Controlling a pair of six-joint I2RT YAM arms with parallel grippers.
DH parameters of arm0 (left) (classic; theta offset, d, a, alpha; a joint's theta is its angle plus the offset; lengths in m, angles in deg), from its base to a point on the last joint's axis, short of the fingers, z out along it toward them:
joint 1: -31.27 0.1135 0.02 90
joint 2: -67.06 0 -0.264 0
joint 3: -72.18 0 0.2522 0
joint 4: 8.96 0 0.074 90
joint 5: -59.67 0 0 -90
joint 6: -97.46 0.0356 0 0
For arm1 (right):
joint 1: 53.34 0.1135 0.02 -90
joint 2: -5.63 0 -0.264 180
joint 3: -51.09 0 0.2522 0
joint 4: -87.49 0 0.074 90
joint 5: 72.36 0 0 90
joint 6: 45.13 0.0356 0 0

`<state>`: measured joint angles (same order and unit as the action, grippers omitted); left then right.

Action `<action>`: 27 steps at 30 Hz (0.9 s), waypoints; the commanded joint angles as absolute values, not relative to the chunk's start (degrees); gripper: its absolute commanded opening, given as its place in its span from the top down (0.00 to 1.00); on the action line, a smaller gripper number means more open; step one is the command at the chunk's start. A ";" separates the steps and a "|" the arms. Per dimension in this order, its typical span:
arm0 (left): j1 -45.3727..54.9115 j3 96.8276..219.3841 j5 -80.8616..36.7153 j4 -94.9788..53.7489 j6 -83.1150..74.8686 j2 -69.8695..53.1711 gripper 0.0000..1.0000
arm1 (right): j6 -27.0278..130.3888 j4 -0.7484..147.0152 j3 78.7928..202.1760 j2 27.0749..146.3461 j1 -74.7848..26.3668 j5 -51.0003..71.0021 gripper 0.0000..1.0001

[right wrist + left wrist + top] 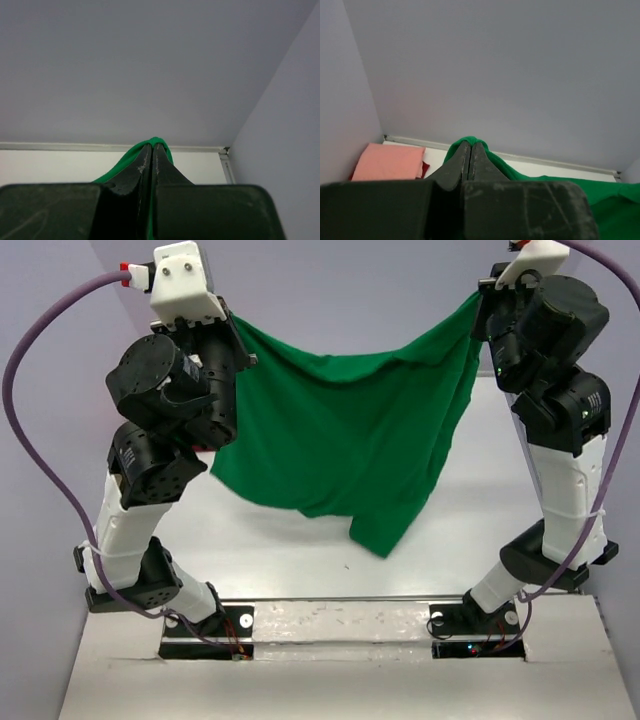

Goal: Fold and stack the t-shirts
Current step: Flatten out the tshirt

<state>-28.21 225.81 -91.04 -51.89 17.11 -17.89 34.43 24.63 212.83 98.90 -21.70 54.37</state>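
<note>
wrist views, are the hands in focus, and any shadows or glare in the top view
Left wrist view: the left hand is dark and slightly soft, the bright green cloth t-shirt evenly lit. Right wrist view: the right hand looks the same, no glare. Top view: a soft shadow under the shirt on the white table, patchy sheen on the metal strip.

T-shirt (340,440) hangs between left gripper (471,145) and right gripper (152,146) — above the table (300,560); folded t-shirt (390,162) far left.

Green tee (340,430) hangs spread; pink tee (390,162) folded atop red tee (425,168).
</note>
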 commanded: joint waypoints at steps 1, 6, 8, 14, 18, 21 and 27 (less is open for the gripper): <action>-33.76 224.81 -103.69 -24.25 41.26 -16.97 1.00 | 27.29 38.13 213.74 93.88 -21.08 56.84 1.00; -37.90 222.17 -107.67 -18.85 45.52 -15.92 1.00 | 27.02 37.70 206.36 88.61 -21.08 59.12 1.00; -38.34 219.10 -108.73 -20.60 42.54 -13.90 1.00 | 28.24 36.56 203.64 85.45 -21.08 58.86 1.00; -33.28 214.71 -100.94 -43.70 17.01 -8.71 1.00 | 30.71 33.57 189.31 78.58 -20.55 58.25 1.00; -13.27 218.74 -76.00 -63.47 0.28 -12.30 1.00 | 33.34 31.81 188.17 80.50 -20.55 55.44 1.00; -6.73 210.52 -71.04 -59.13 0.42 -9.60 1.00 | 34.22 31.37 188.16 81.30 -21.16 54.65 1.00; 5.07 207.57 -58.73 -58.49 0.34 -9.41 1.00 | 38.26 30.57 185.00 80.78 -27.58 48.95 1.00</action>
